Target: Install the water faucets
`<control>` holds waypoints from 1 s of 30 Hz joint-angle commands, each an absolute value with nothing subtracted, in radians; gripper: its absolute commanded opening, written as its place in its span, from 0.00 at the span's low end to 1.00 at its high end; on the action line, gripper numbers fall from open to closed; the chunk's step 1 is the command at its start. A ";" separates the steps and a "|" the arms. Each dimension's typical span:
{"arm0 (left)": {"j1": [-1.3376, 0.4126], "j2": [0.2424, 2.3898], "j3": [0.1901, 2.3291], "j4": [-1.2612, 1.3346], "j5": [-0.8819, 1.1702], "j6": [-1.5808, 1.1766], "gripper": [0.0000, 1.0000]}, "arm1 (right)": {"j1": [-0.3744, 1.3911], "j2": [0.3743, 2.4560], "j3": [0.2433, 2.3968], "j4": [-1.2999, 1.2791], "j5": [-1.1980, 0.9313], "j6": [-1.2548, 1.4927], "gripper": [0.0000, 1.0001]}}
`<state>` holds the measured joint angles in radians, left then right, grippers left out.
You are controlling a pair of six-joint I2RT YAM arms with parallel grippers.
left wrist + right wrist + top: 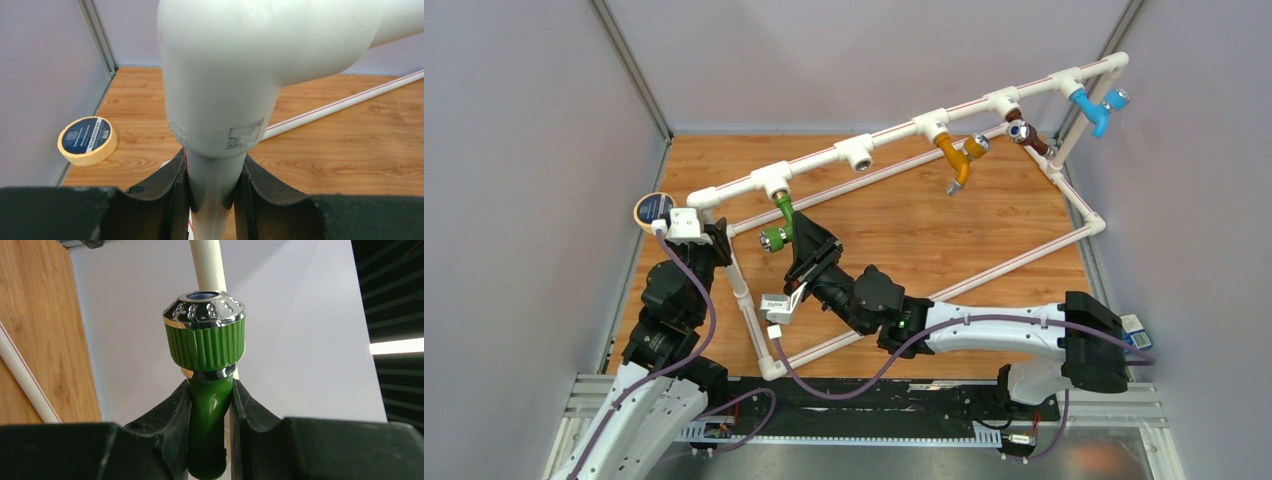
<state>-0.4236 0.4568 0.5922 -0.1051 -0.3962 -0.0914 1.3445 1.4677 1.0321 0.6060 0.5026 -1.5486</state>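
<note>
From above we see the green faucet [780, 222] hanging off the white pipe frame [1014, 262] toward the table's left edge, left wrist, our left gripper [212, 182] squeezes the white pipe frame, right wrist, our right gripper [210, 407] pinches the green faucet's neck

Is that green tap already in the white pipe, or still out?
In: the green faucet joins the white T fitting. The right end effector grips it. How tight, cannot tell.
</note>
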 commanded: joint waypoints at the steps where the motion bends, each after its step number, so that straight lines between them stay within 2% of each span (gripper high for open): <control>1: -0.459 0.453 0.586 -0.161 -0.271 -0.153 0.00 | 1.279 1.447 1.011 0.500 0.535 -1.641 0.00; 18: -0.459 0.460 0.589 -0.167 -0.270 -0.147 0.00 | 1.279 1.450 1.250 0.009 0.485 -1.756 0.00; 24: -0.457 0.463 0.591 -0.167 -0.264 -0.149 0.00 | 1.282 1.491 1.301 -0.046 0.502 -1.775 0.00; 30: -0.457 0.460 0.589 -0.167 -0.265 -0.150 0.00 | 1.279 1.543 1.354 -0.044 0.549 -1.652 0.00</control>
<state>-0.4240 0.4644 0.5922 -0.0982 -0.4103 -0.0940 1.3289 1.4651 1.3029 0.0086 0.4622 -1.7451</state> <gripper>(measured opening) 0.378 0.291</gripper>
